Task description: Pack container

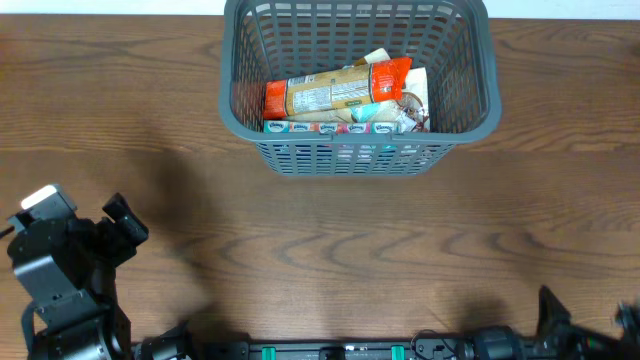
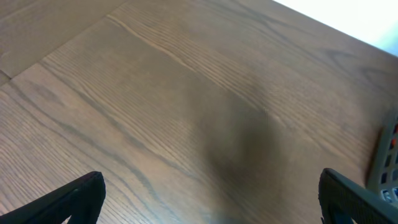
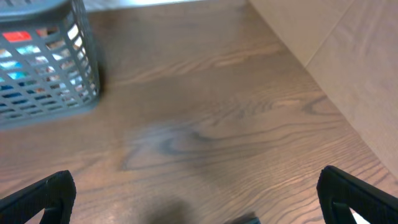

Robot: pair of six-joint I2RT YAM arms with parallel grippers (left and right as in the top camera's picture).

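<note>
Left claw [image 1: 122,226] sits closest to the overhead lens, up on its arm, and its wrist view shows the fingers spread wide with nothing between them, just bare desk [image 2: 186,93]. Right claw [image 3: 199,186] is the same story: wide open, empty, hovering over wood grain.

The container [image 1: 350,158] is well ahead of both claws. It's off to the right of the left claw, where only a sliver of it pokes into the edge of that wrist view, and ahead-left of the right claw [image 1: 585,315], whose camera catches one corner of it [image 3: 43,87]. It stands upright on the desk with several snack packets inside: an orange-ended packet [image 1: 335,92] lying across the top, a blue-and-white one [image 1: 340,126] wedged along the wall nearest the claws, and something pale behind [image 1: 412,88].

Handling guess: the basket looks like stiff moulded plastic, light even with its load, since the packets are probably mostly air and crumbs. The thick rim is the obvious place to pinch, one finger inside and one outside, ideally mid-way along a side. The slotted walls would give some bite too. Grabbing it by a single side will likely tip it, and on this smooth wood it'll probably slide instead of staying put, so a two-claw hold on opposite rims seems safer. The packets look soft, crinkly and slippery, and easy to crush.
</note>
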